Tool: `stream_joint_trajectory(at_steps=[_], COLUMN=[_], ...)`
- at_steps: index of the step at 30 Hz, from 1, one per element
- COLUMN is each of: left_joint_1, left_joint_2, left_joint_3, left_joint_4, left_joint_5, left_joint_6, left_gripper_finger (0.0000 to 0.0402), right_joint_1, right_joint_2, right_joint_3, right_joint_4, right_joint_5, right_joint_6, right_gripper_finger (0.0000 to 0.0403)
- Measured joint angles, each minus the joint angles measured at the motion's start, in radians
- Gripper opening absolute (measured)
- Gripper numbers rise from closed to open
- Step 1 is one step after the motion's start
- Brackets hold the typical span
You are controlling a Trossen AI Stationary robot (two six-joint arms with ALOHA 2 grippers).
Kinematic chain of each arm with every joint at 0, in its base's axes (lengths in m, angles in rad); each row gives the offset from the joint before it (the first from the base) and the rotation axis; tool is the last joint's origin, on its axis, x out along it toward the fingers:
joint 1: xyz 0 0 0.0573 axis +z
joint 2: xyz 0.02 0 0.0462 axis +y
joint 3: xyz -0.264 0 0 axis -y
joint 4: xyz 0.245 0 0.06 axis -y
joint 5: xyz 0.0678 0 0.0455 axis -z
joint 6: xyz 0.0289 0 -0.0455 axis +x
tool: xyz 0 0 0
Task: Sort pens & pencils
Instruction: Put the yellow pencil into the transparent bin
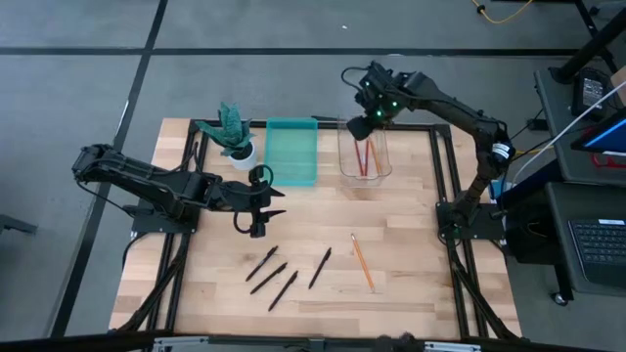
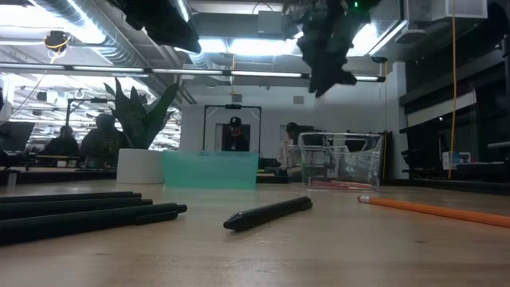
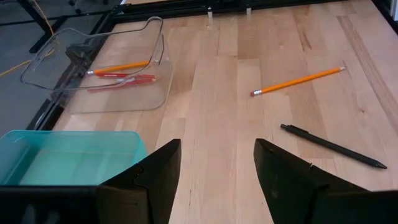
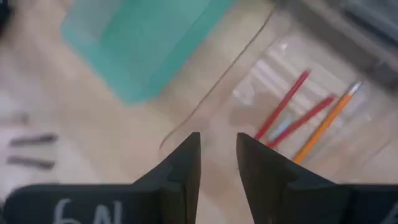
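High view is showing three pencils (image 1: 364,156) lying in the clear tray (image 1: 365,172) under the right end effector (image 1: 358,127), slightly parted and empty. One pencil (image 1: 363,263) and four pens (image 1: 284,271) are waiting on the table (image 1: 411,274) beyond the left end effector (image 1: 256,206), open, empty.

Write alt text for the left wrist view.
The open left gripper hovers over a wooden table. Beyond it lie an orange pencil and a black pen; a clear tray holds three pencils beside a teal bin.
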State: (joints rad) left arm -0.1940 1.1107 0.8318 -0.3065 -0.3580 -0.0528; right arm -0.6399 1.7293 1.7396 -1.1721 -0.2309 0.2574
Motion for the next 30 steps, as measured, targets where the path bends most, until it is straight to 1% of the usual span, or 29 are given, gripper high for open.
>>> stream_joint_trajectory(at_steps=[4, 6, 9, 11, 16, 18, 20, 22, 24, 26, 30], left_joint_1=[0.0, 0.0, 0.0, 0.0, 0.0, 0.0, 0.0, 0.0, 0.0, 0.006, 0.052], left_joint_2=[0.0, 0.0, 0.0, 0.0, 0.0, 0.0, 0.0, 0.0, 0.0, -0.008, -0.103], left_joint_3=[0.0, 0.0, 0.0, 0.0, 0.0, 0.0, 0.0, 0.0, 0.0, 0.0, 0.0], left_joint_4=[0.001, 0.001, 0.001, 0.001, 0.001, 0.001, 0.001, -0.001, -0.02, -0.046, -0.162], left_joint_5=[0.0, 0.0, 0.0, 0.0, 0.0, 0.0, 0.0, 0.0, 0.002, -0.013, -0.022], left_joint_6=[0.004, 0.018, 0.034, 0.034, 0.037, 0.037, 0.037, 0.022, 0.003, -0.027, -0.12], left_gripper_finger=[0.0198, 0.0198, 0.0198, 0.0198, 0.0198, 0.0198, 0.0198, 0.0198, 0.0198, 0.0198, 0.0198], right_joint_1=[0.095, 0.164, 0.278, 0.354, 0.529, 0.599, 0.667, 0.737, 0.803, 0.859, 0.946], right_joint_2=[-0.048, -0.083, -0.141, -0.187, -0.29, -0.321, -0.343, -0.355, -0.358, -0.357, -0.332], right_joint_3=[0.012, 0.003, 0.001, 0.001, 0.001, 0.001, 0.001, 0.001, 0.001, 0.001, 0.001], right_joint_4=[-0.147, -0.205, -0.277, -0.293, -0.29, -0.29, -0.291, -0.292, -0.294, -0.294, -0.292], right_joint_5=[0.05, 0.117, 0.24, 0.286, 0.318, 0.373, 0.456, 0.537, 0.596, 0.623, 0.631], right_joint_6=[0.021, 0.031, 0.104, 0.15, 0.25, 0.312, 0.371, 0.425, 0.466, 0.498, 0.527], right_gripper_finger=[0.0104, 0.0104, 0.0103, 0.0103, 0.0103, 0.0103, 0.0103, 0.0103, 0.0103, 0.0103, 0.0103])
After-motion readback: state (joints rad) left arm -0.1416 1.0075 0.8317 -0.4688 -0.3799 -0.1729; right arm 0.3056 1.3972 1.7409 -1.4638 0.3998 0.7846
